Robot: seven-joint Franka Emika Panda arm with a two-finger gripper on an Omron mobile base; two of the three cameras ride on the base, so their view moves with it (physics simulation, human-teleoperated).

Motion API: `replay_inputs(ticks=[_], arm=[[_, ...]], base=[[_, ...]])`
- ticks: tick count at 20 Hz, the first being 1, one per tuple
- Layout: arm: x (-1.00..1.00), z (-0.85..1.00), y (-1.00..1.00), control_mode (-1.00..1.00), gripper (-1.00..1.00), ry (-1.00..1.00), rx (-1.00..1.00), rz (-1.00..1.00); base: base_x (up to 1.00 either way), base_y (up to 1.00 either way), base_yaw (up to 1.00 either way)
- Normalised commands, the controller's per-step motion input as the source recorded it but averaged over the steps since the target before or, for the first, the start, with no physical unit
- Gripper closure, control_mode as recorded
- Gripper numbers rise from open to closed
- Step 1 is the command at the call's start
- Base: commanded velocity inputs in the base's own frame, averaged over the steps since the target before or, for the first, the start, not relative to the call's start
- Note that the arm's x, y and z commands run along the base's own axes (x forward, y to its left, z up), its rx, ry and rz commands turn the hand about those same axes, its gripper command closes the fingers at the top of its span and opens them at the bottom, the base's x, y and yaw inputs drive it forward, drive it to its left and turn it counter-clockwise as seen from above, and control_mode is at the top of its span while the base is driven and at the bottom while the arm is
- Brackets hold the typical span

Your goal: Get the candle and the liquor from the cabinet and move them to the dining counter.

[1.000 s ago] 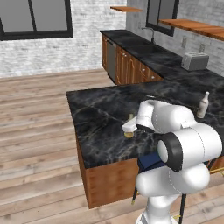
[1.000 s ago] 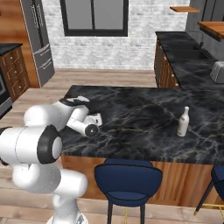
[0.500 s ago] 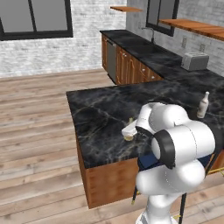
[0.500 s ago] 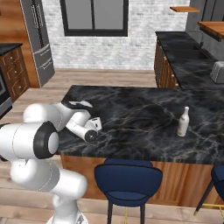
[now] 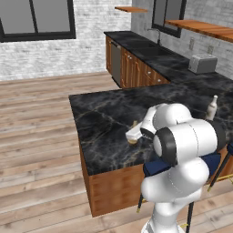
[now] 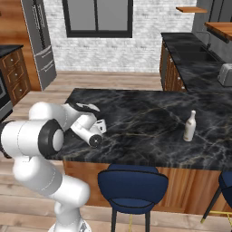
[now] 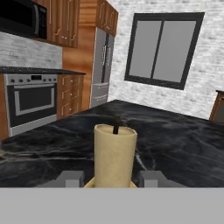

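Observation:
The candle, a pale-yellow stub with a dark wick on a gold foot, stands upright on the black marble dining counter near its front edge. My gripper is shut on its base, one fingertip on each side. From the left base view the candle peeks out just in front of the gripper. From the right base view the gripper is low over the dining counter and covers the candle. The liquor, a pale bottle, stands upright further along the counter. The cabinet is out of view.
Blue stools stand along the counter's near side. A silver toaster sits on the long wall counter behind. Beyond the counter are a steel fridge, an oven and open wooden floor.
The arm's elbow and forearm have moved slightly higher and nearer the counter edge. The hand and the candle have stayed almost in place on the counter.

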Motion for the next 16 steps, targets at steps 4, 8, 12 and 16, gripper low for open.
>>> replay_inputs(ticks=[4, 8, 12, 16], arm=[[0.32, 0.00, 0.00, -1.00, 1.00, 0.00, 0.00, 0.00], [0.31, 0.00, 0.00, -1.00, 1.00, 0.00, 0.00, 0.00], [0.19, 0.00, 0.00, -1.00, 1.00, 0.00, 0.00, 0.00], [0.01, -0.11, 0.02, -1.00, 1.00, 0.00, 0.00, 0.00]], base=[[0.00, 0.00, 0.00], [0.00, 0.00, 0.00], [0.00, 0.00, 0.00], [0.00, 0.00, 0.00]])
